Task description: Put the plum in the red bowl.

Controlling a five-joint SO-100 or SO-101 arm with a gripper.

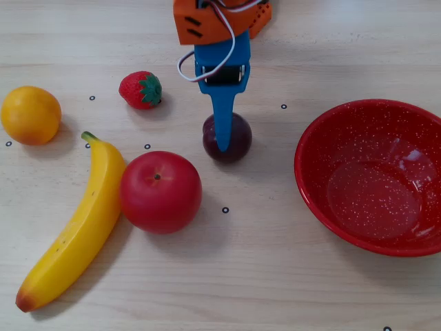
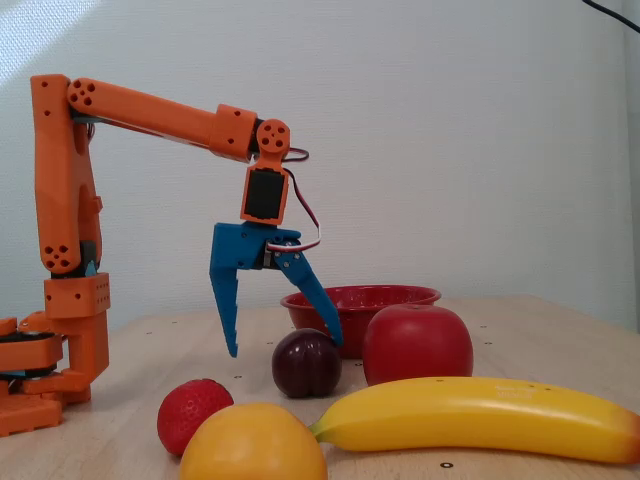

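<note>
Hanging over the plum [image 1: 227, 138], the gripper [image 2: 283, 345] has its blue fingers spread apart, one on each side of the fruit in a fixed view from the side, with neither seen pressing on it. In a fixed view from above, a blue finger [image 1: 222, 121] crosses the plum's top. The plum [image 2: 306, 364] sits on the table [image 1: 275, 276], near the middle, apart from the bowl [image 1: 375, 176], which lies to the right in that view. No writing or label can be read anywhere; only small black ring marks [image 1: 225, 209] dot the table. An apple [image 1: 160, 191] lies just beside the plum, touching a banana [image 1: 76, 231]. A strawberry [image 1: 140, 89] and an orange [image 1: 30, 114] lie further left. Nothing lies between plum and bowl.
</note>
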